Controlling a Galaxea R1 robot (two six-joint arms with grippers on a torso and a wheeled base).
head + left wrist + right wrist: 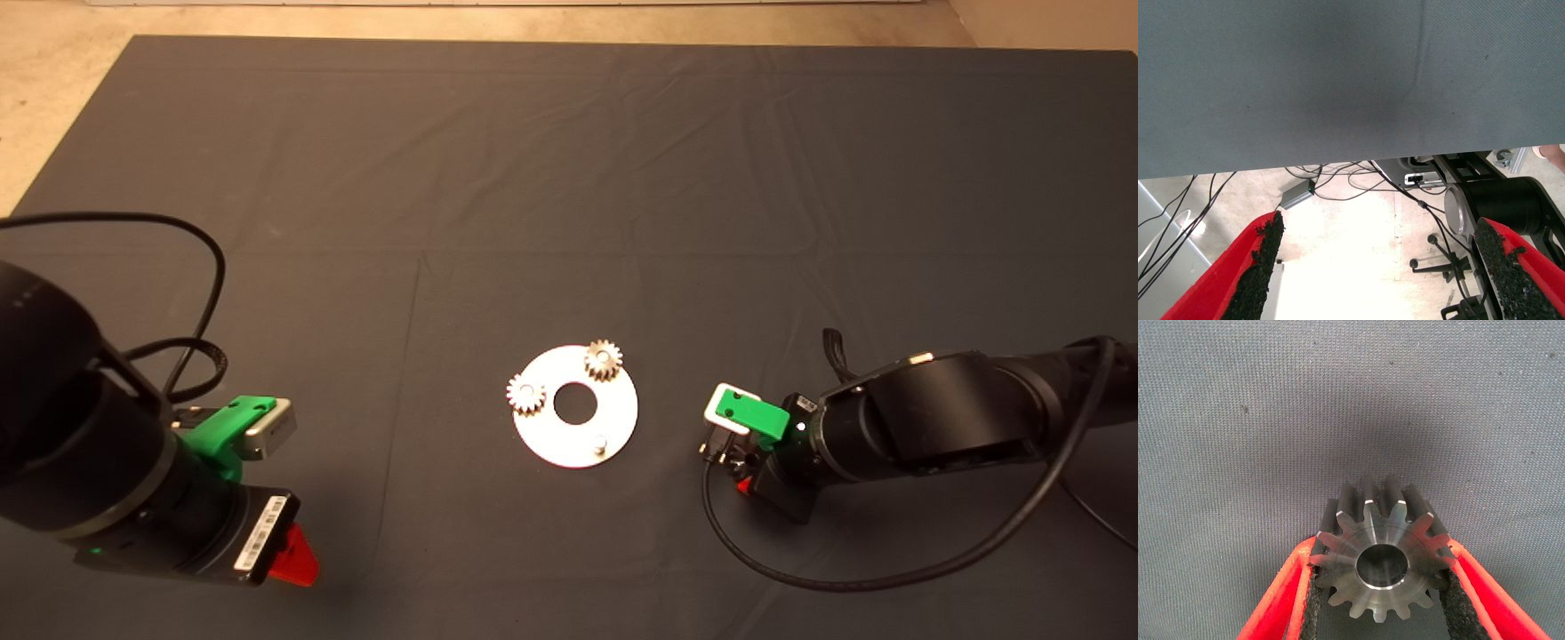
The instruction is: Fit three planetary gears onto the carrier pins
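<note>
Gripping third planetary gear [1381,563], right gripper [1379,587] jaws clamped on its teeth, low over mat [569,178] just right of carrier plate [613,418] near mat's front-centre. Two gears [525,394] [603,360] already seated on pins; front pin [601,441] bare. Left gripper [1381,267] parked front-left, jaws wide, empty. Barcode label on left wrist, unreadable.
</note>
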